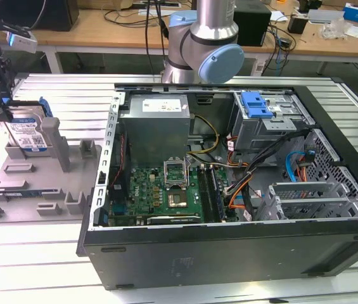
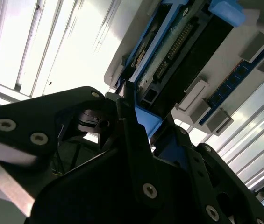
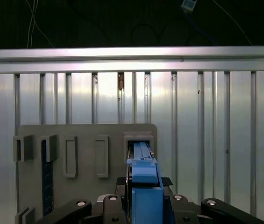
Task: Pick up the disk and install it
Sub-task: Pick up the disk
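Disk (image 1: 25,130) stands on edge in the grey holder (image 1: 36,190) at the exterior view's left, well apart from the open computer case (image 1: 229,253). Label faces the camera there, with the blue bracket around the edges.

End effector (image 1: 1,104) comes down on it from above. In both wrist views the black fingers (image 2: 124,109) sit tight on either side of the blue bracket, with no gap I can see. My read is that it's closed on the disk, gripping the bracket and not bare metal.

The first wrist view shows the far end of the disk (image 3: 143,170) running into the holder's slot (image 3: 128,137). I judge it seated or only partly out, so the step in hand is the pick-up.

Tips for you:
- Pull along the slot's axis only. Any side load will likely bind the bracket against the slot walls.
- Bracket is plastic, so it may flex or slip under the pads. Go slow and check that the disk doesn't tilt between the fingers.
- Tall grey post (image 1: 53,136) stands just beside the disk on the exterior view's right. No sideways travel until the bottom edge is above it.
- Holder lies loose-looking on the ribbed surface (image 1: 39,278). If it rises with the disk, stop.
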You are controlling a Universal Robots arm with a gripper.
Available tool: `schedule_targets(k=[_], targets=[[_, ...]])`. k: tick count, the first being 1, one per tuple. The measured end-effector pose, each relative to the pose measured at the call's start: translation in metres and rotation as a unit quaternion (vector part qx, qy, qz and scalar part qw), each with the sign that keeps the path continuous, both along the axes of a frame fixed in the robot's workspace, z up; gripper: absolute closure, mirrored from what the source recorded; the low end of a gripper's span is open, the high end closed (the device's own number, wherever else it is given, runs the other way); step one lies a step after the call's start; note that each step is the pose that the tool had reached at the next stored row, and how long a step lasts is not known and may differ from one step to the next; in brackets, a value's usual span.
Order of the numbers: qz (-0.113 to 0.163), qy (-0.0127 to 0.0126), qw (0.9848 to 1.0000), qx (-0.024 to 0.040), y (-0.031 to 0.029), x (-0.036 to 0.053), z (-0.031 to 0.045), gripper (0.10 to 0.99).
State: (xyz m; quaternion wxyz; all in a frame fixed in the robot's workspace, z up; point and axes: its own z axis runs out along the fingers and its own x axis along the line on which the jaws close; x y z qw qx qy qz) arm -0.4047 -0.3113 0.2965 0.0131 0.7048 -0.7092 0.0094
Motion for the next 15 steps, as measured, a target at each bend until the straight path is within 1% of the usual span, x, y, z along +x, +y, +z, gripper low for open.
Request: schedule_targets(k=[3, 8, 11, 14, 15], targets=[[0.000, 0.0000, 1.0000, 0.0001, 0.0000, 0.0000, 0.0000, 0.722], [0.000, -0.0001, 1.0000, 0.0032, 0.0000, 0.0000, 0.0013, 0.722], [0.000, 0.0000, 1.0000, 0.0034, 0.0000, 0.0000, 0.0037, 0.722], [0.000, 0.0000, 1.0000, 0.0033, 0.0000, 0.0000, 0.0074, 0.722], [0.000, 0.0000, 1.0000, 0.0034, -0.0001, 0.0000, 0.0098, 0.722]])
